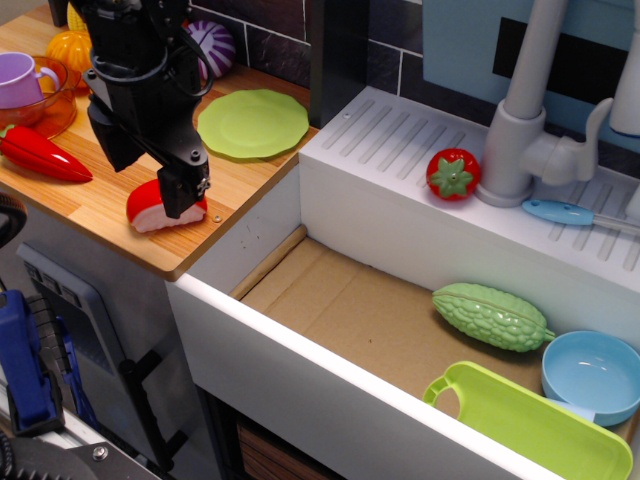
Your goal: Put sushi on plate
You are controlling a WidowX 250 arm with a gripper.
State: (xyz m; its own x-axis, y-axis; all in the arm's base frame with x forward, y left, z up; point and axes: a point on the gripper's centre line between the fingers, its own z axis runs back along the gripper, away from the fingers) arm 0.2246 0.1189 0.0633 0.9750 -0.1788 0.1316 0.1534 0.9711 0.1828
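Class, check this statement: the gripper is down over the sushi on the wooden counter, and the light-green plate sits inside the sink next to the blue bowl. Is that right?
Not quite. The gripper is indeed down over the sushi on the wooden counter, but the plate lies on that same counter, behind the sushi, not in the sink. The blue bowl is in the sink beside a lime-green tray. The observation.image view shows this.

Glossy plastic sushi (150, 207), matt wood-grain counter (100, 205).

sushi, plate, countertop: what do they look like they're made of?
Sushi: probably molded plastic, smooth red top over a white base, slight sheen.
Plate: likely plastic, uniform light green, matte-satin, scalloped molded rim.
Countertop: wood or wood-look laminate; plank grain lines show, but I cannot tell which.
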